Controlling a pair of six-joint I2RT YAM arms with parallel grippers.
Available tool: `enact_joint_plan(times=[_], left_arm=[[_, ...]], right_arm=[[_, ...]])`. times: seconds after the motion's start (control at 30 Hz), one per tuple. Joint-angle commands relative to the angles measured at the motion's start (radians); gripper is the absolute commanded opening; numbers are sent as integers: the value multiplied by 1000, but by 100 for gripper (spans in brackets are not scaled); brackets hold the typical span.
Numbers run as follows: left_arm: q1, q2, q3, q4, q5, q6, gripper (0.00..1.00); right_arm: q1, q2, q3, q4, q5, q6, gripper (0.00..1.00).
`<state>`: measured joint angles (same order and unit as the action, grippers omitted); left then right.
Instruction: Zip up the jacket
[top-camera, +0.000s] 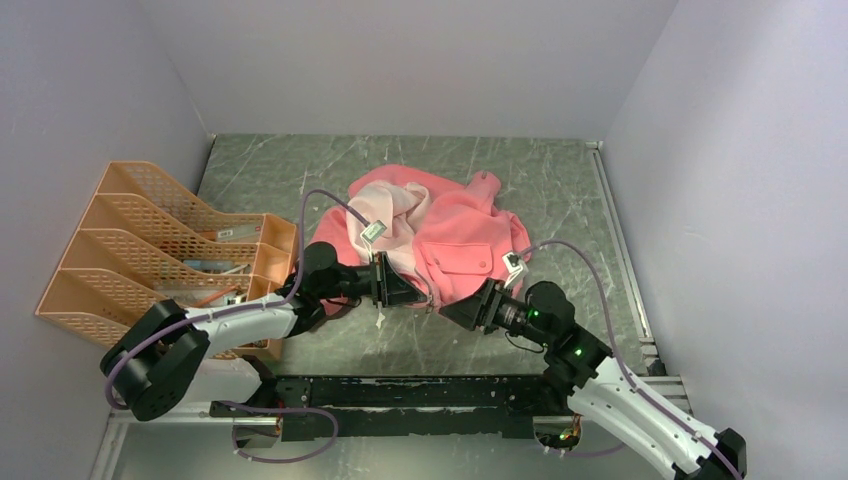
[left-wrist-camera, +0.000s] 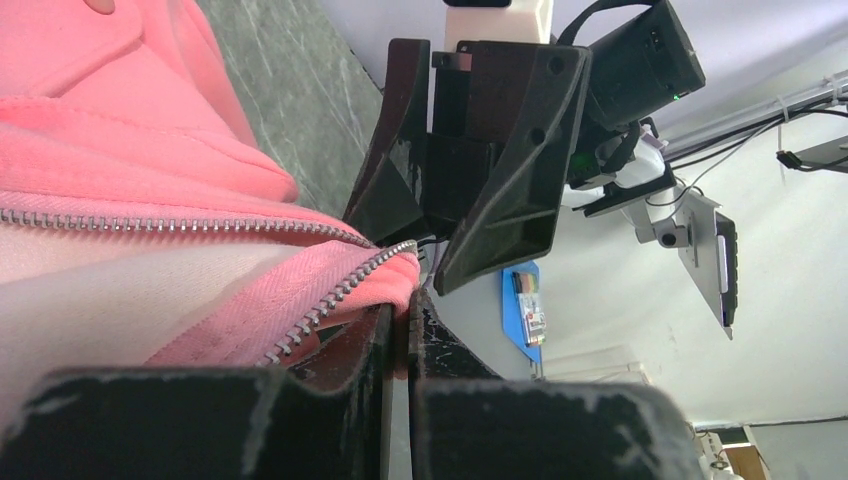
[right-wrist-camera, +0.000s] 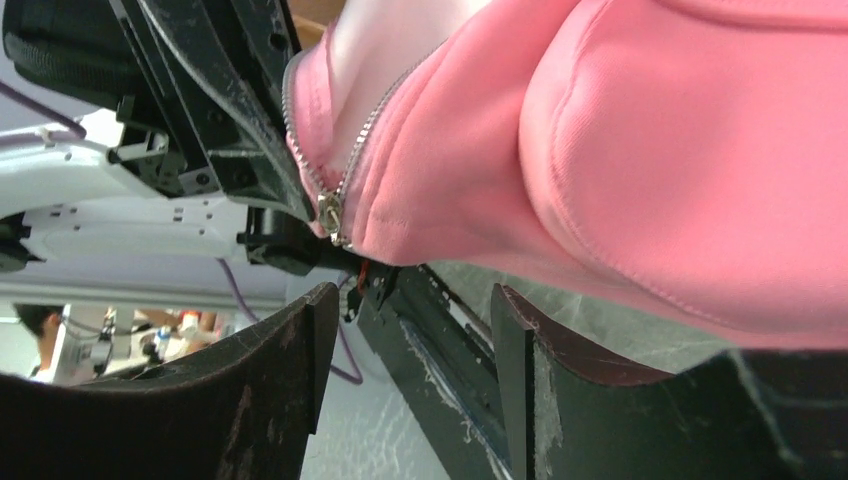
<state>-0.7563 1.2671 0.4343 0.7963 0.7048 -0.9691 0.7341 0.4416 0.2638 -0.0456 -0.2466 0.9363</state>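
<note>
Two grippers facing each other at the near hem of one jacket (top-camera: 455, 235), seen from overhead and from both wrists. Jacket: salmon-pink fleece, lying rumpled about the middle of the dark, veined tabletop (top-camera: 560, 190), front open, paler lining (top-camera: 400, 215) showing on its left half.

Left gripper (left-wrist-camera: 400, 325): jaws pressed almost together, pinching the bottom corner of the hem, pink cloth caught in the narrow slit between them. Zipper (left-wrist-camera: 150, 222): two rows of light metal teeth, apart over the lining, converging just above the pinched corner.

Right gripper (right-wrist-camera: 405, 310): jaws spread, holding nothing, the pink hem bulging just above them and not between them. Small metal piece (right-wrist-camera: 330, 212) at the point where both tooth rows join, hanging at the hem's lowest edge; slider or end stop, cannot tell which.

From the left wrist, right gripper visible close beyond the hem corner, tips aimed at it; touching the cloth or not, cannot tell. From overhead, both grippers well above the tabletop at the jacket's near edge, left one at the lining side, right one at the fleece side, near each other but apart.

Orange file rack (top-camera: 150, 240), slotted, standing at the left side of the tabletop, near the jacket's left edge, a few small items in its compartments.
</note>
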Motion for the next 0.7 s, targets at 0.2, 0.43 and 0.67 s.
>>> enact_joint_plan(times=[0.2,0.43,0.67], left_arm=[[-10,18,-5,91,37,-30,8],[-10,34,-15,132,24,-66,8],[-11,59,-26,209,1,-125,8]], right_arm=[[-1,53,-13,164,-184,65,61],[3,120,-62,335,-224,129,60],[5,165,-88,422,-212,163,60]])
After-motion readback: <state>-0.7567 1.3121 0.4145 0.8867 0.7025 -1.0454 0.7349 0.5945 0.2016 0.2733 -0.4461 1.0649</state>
